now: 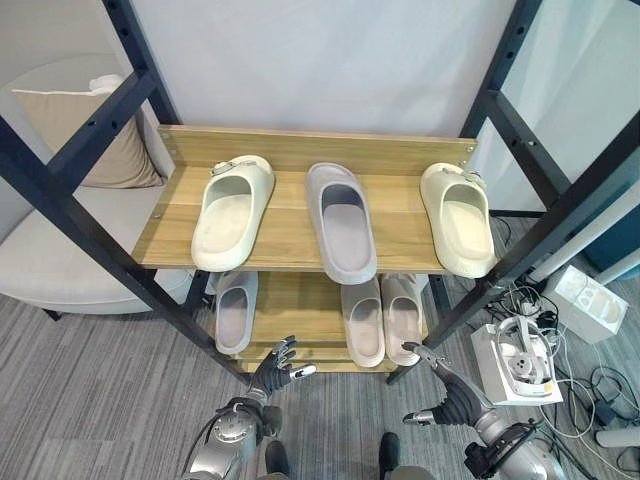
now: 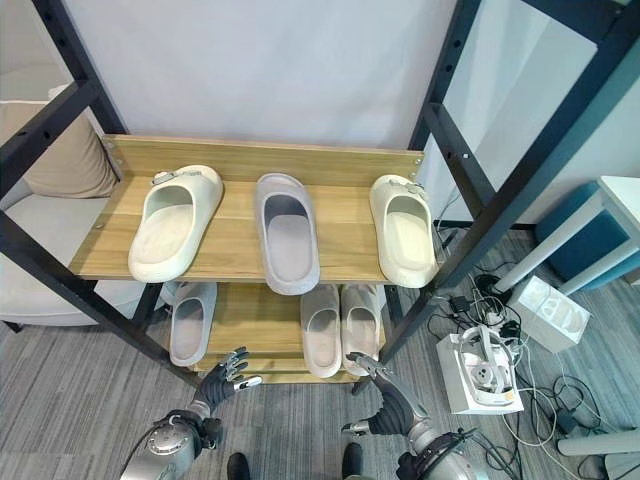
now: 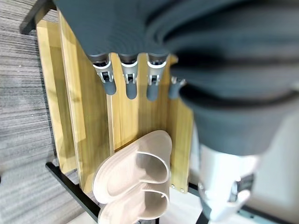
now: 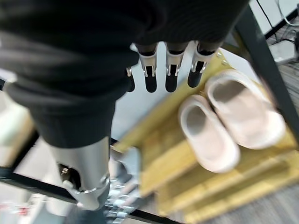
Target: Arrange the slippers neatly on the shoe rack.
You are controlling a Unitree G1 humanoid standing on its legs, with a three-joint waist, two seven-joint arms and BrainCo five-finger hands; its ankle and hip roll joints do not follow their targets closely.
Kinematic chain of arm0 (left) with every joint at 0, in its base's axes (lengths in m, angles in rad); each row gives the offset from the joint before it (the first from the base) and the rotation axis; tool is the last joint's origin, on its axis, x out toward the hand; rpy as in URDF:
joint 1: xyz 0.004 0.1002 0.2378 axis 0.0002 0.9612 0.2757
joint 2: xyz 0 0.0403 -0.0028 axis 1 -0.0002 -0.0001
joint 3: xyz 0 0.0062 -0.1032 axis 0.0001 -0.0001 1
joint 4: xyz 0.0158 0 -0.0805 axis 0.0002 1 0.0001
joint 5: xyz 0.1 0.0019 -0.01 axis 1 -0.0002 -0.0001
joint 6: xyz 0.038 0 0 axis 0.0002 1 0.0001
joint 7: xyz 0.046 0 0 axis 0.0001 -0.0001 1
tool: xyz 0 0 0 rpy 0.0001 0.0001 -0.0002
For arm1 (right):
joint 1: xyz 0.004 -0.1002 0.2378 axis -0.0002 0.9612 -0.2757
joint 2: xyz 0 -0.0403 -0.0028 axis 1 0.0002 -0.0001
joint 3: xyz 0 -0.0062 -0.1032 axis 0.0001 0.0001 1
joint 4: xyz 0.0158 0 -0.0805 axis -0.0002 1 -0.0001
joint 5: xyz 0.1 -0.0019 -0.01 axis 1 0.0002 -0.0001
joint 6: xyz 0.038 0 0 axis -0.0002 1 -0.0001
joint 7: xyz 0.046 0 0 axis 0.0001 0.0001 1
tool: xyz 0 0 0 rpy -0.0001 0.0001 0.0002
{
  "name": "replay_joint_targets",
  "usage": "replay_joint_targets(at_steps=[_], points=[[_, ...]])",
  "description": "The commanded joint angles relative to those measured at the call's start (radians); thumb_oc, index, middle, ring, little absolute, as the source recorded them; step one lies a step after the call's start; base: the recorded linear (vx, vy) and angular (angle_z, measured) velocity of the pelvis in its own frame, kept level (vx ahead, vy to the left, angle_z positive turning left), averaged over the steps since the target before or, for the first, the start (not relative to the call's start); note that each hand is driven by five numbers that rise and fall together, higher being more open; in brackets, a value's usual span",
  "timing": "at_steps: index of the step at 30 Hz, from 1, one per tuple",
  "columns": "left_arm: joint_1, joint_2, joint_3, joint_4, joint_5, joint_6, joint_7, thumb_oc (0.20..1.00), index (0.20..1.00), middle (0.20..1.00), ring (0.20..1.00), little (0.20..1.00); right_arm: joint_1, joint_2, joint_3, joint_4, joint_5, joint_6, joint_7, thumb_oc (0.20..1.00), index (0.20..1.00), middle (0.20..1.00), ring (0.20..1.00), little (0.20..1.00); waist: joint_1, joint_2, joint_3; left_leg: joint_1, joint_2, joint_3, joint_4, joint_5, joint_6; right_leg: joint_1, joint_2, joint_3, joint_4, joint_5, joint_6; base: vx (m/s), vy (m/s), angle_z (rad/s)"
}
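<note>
Slippers (image 1: 378,318) lie on the lower shelf (image 1: 290,300), at 12 o'clock from both released, empty hands: left hand (image 1: 275,370), right hand (image 1: 450,395).

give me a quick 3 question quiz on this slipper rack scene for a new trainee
1. True or false: the grey slipper on the upper shelf lies between the two cream slippers.
2. Multiple choice: how many slippers lie on the lower shelf? A) one B) two C) three
3. Fill in: the left hand and the right hand are both ____ , holding nothing.

Key
1. True.
2. C: a single grey one on the robot's left and a side-by-side pair on its right.
3. Open, low in front of the rack.
</note>
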Motion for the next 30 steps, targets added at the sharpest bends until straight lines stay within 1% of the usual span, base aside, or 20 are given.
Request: replay_joint_targets(at_steps=[1,3,4,5,9,11,13,15,19,20,21,22,23,24,26,30], points=[[-0.107,-0.003,-0.023,0.063,0.047,-0.064,0.011,1.0,1.0,1.0,1.0,1.0,-0.062,-0.066,-0.049,-0.154,0.075,-0.075,-0.003,1.0,1.0,1.0,1.0,1.0,0.014,0.015,-0.003,0.04,0.015,-0.027,0.0,-0.084,-0.012,0.036,-0.05,0.021,0.084,-0.094,0.087,-0.01,0.019,0.05],[-0.115,-0.005,-0.025,0.074,0.053,-0.065,0.009,1.0,1.0,1.0,1.0,1.0,-0.062,-0.083,-0.069,-0.185,0.084,-0.079,-0.008,1.0,1.0,1.0,1.0,1.0,0.012,0.015,-0.008,0.041,0.014,-0.028,0.0,-0.084,-0.012,0.037,-0.05,0.024,0.083,-0.093,0.087,0.0,0.007,0.02],[-0.125,-0.003,-0.021,0.081,0.057,-0.068,0.014,1.0,1.0,1.0,1.0,1.0,-0.072,-0.113,-0.11,-0.234,0.097,-0.09,-0.028,1.0,1.0,1.0,1.0,1.0,0.008,0.014,-0.018,0.043,0.015,-0.027,0.0,-0.085,-0.012,0.038,-0.051,0.027,0.083,-0.091,0.088,0.0,0.0,0.0],[-0.125,-0.004,-0.021,0.081,0.057,-0.068,0.014,1.0,1.0,1.0,1.0,1.0,-0.071,-0.114,-0.111,-0.235,0.097,-0.089,-0.027,1.0,1.0,1.0,1.0,1.0,0.008,0.015,-0.018,0.043,0.015,-0.028,0.0,-0.085,-0.012,0.038,-0.051,0.027,0.083,-0.091,0.088,0.0,0.0,0.0],[-0.127,-0.005,-0.009,0.082,0.046,-0.074,0.013,1.0,1.0,1.0,1.0,1.0,-0.129,-0.18,-0.255,-0.312,0.109,-0.114,-0.09,1.0,1.0,1.0,1.0,1.0,-0.002,0.017,-0.038,0.047,0.016,-0.026,0.0,-0.085,-0.012,0.041,-0.051,0.029,0.081,-0.086,0.092,0.0,0.0,0.0],[-0.121,-0.007,-0.011,0.077,0.036,-0.072,0.004,1.0,1.0,1.0,1.0,1.0,-0.202,-0.207,-0.31,-0.308,0.095,-0.107,-0.12,1.0,1.0,1.0,1.0,1.0,0.001,0.019,-0.051,0.049,0.015,-0.028,0.0,-0.084,-0.012,0.045,-0.052,0.028,0.079,-0.086,0.092,0.01,0.018,-0.05],[-0.119,-0.014,-0.015,0.079,0.03,-0.067,-0.002,1.0,1.0,1.0,1.0,1.0,-0.278,-0.19,-0.321,-0.286,0.065,-0.094,-0.146,1.0,1.0,1.0,1.0,1.0,0.003,0.022,-0.057,0.053,0.015,-0.031,0.0,-0.087,-0.01,0.049,-0.052,0.027,0.079,-0.087,0.091,0.02,0.022,-0.08],[-0.115,-0.023,-0.026,0.086,0.033,-0.059,-0.013,1.0,1.0,1.0,1.0,1.0,-0.354,-0.165,-0.312,-0.259,0.016,-0.074,-0.163,1.0,1.0,1.0,1.0,1.0,0.013,0.026,-0.067,0.054,0.013,-0.036,0.0,-0.09,-0.01,0.055,-0.053,0.022,0.079,-0.09,0.089,0.03,0.021,0.0],[-0.112,-0.032,-0.03,0.092,0.033,-0.038,-0.026,1.0,1.0,1.0,1.0,1.0,-0.519,-0.113,-0.262,-0.144,-0.095,-0.004,-0.208,1.0,1.0,1.0,1.0,1.0,0.037,0.026,-0.074,0.055,0.011,-0.051,0.0,-0.093,-0.008,0.068,-0.055,0.005,0.078,-0.096,0.083,0.04,0.012,0.16],[-0.11,-0.033,-0.033,0.111,0.033,-0.025,-0.028,1.0,1.0,1.0,1.0,1.0,-0.654,-0.071,-0.201,-0.032,-0.131,0.046,-0.237,1.0,1.0,1.0,1.0,1.0,0.06,0.023,-0.076,0.054,0.009,-0.064,0.0,-0.095,-0.006,0.077,-0.057,-0.006,0.08,-0.099,0.079,0.09,0.039,0.39],[-0.093,-0.026,-0.034,0.118,0.011,-0.013,-0.04,1.0,1.0,1.0,1.0,1.0,-0.811,-0.03,-0.125,0.173,-0.135,0.106,-0.261,1.0,1.0,1.0,1.0,1.0,0.102,0.011,-0.071,0.056,0.001,-0.087,0.0,-0.097,-0.002,0.09,-0.06,-0.023,0.087,-0.104,0.073,0.08,0.039,0.37],[-0.093,-0.026,-0.032,0.118,0.01,-0.012,-0.04,1.0,1.0,1.0,1.0,1.0,-0.816,-0.03,-0.122,0.179,-0.134,0.105,-0.264,1.0,1.0,1.0,1.0,1.0,0.1,0.011,-0.07,0.056,0.001,-0.087,0.0,-0.097,-0.002,0.09,-0.06,-0.023,0.087,-0.104,0.073,0.06,0.027,0.64],[-0.087,-0.024,-0.035,0.12,0.001,-0.01,-0.041,1.0,1.0,1.0,1.0,1.0,-0.845,-0.023,-0.109,0.23,-0.125,0.123,-0.266,1.0,1.0,1.0,1.0,1.0,0.115,0.007,-0.07,0.056,-0.001,-0.094,0.0,-0.098,-0.001,0.095,-0.06,-0.029,0.087,-0.104,0.072,0.05,0.026,0.54],[-0.066,-0.01,-0.035,0.103,-0.031,-0.006,-0.051,1.0,1.0,1.0,1.0,1.0,-0.982,-0.009,-0.064,0.417,-0.089,0.153,-0.3,1.0,1.0,1.0,1.0,1.0,0.158,-0.007,-0.063,0.056,-0.01,-0.11,0.0,-0.103,0.004,0.109,-0.063,-0.045,0.086,-0.1,0.071,0.05,0.035,0.38],[-0.064,-0.008,-0.034,0.104,-0.039,-0.005,-0.052,1.0,1.0,1.0,1.0,1.0,-1.017,0.0,-0.047,0.474,-0.081,0.159,-0.309,1.0,1.0,1.0,1.0,1.0,0.17,-0.012,-0.06,0.057,-0.012,-0.115,0.0,-0.104,0.005,0.112,-0.064,-0.051,0.086,-0.098,0.072,0.03,0.025,0.04],[-0.059,-0.006,-0.025,0.105,-0.046,-0.003,-0.054,1.0,1.0,1.0,1.0,1.0,-1.034,0.001,-0.037,0.517,-0.087,0.167,-0.309,1.0,1.0,1.0,1.0,1.0,0.184,-0.017,-0.056,0.053,-0.017,-0.123,0.0,-0.105,0.006,0.115,-0.066,-0.058,0.085,-0.095,0.073,0.01,0.017,0.09]])
